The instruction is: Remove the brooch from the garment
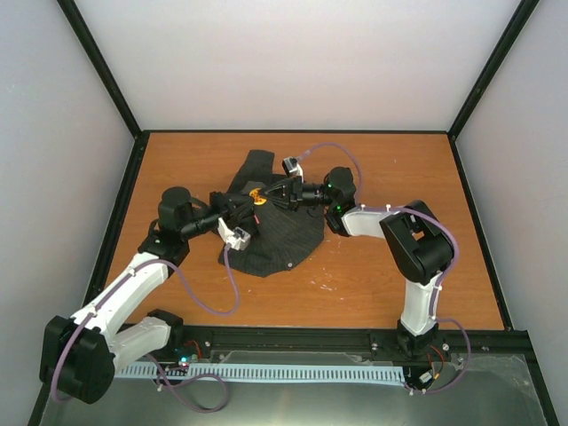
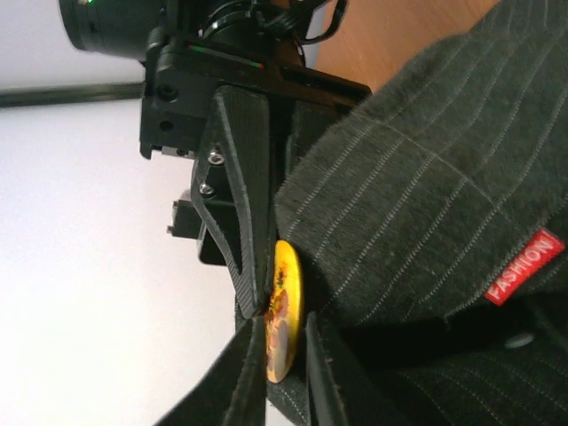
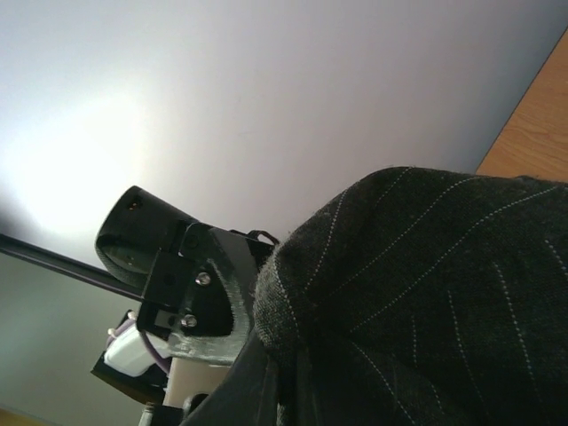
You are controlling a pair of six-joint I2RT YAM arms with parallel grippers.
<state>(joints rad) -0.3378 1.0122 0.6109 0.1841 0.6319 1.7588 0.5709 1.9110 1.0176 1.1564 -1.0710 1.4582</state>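
Clamping tiny round golden-yellow brooch (image 2: pixel 284 306) in black 2-finger left gripper (image 2: pixel 284 333), pinching fold of dark pinstriped fabric garment (image 2: pixel 426 195) in black right gripper (image 1: pixel 268 195), close together, towards brown wooden bench's (image 1: pixel 399 177) far edge

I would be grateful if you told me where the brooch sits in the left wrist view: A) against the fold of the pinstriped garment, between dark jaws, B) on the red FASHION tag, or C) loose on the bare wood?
A: the yellow brooch stands edge-on against the fold of the pinstriped garment, with dark jaws on either side of it, well apart from the red tag.
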